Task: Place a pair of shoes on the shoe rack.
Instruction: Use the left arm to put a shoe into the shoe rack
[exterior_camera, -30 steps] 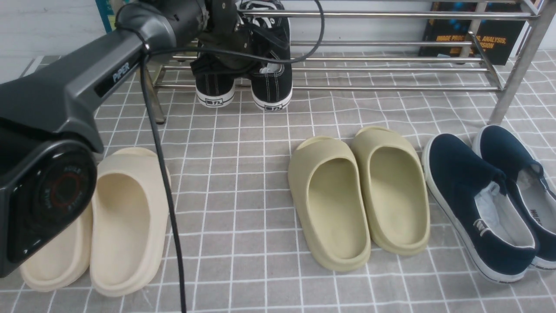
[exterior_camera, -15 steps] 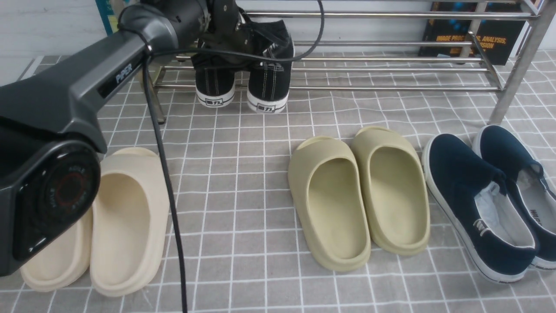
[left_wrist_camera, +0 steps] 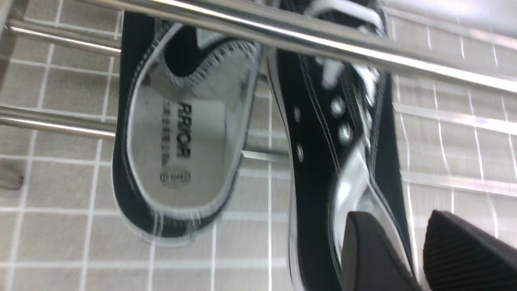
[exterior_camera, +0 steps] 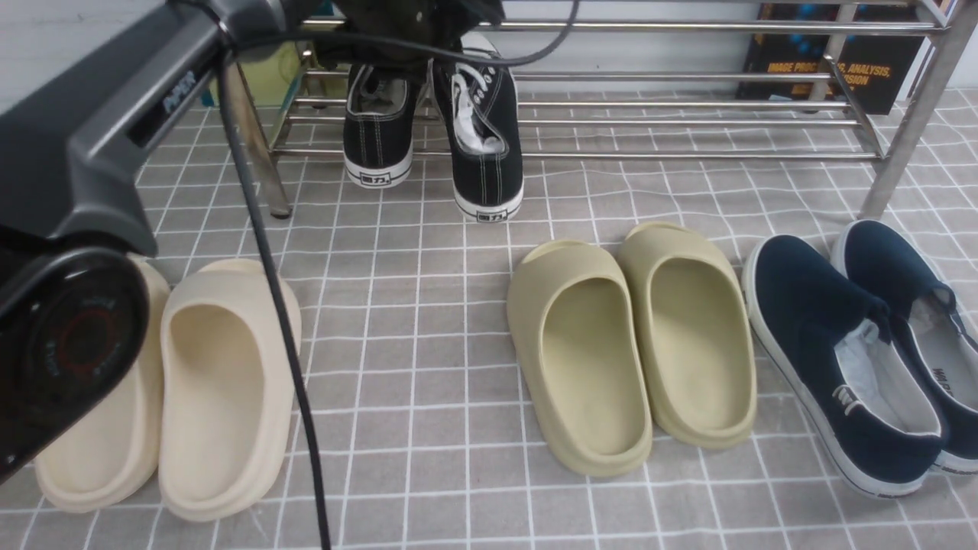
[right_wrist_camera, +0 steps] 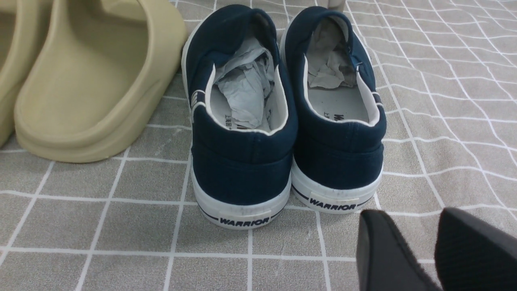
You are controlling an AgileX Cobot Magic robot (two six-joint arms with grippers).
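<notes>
Now that the fingers have let go and the left arm (exterior_camera: 179, 84) has risen, our front view shows both black canvas low-top sneakers with white laces and white rubber soles, one (exterior_camera: 378, 137) near the left end of the wide, low rack of shiny silver metal tubes (exterior_camera: 688, 155), the other (exterior_camera: 489, 172) just beside it. They lie among the rack's lower bars, heels overhanging its front edge. Compared with half a second ago, the second sneaker's heel has come farther out from the rack and swung slightly rightward. To us that means the pair is on the rack but unevenly lined up; the second shoe probably wants a gentle push inward, or it could tip forward. In front of the rack lie cream foam slides (exterior_camera: 229, 389), olive foam slides (exterior_camera: 596, 367) and navy canvas slip-ons (exterior_camera: 840, 359), none of which we need.

Our left wrist view has the left gripper (left_wrist_camera: 400, 218) released, its fingers parted above the second sneaker's opening, in front of the rack's bars; whether they brush the lining, we cannot tell.

Our right wrist view shows the right gripper (right_wrist_camera: 412, 214) spread and holding nothing, near the navy slip-ons in front of the rack.
</notes>
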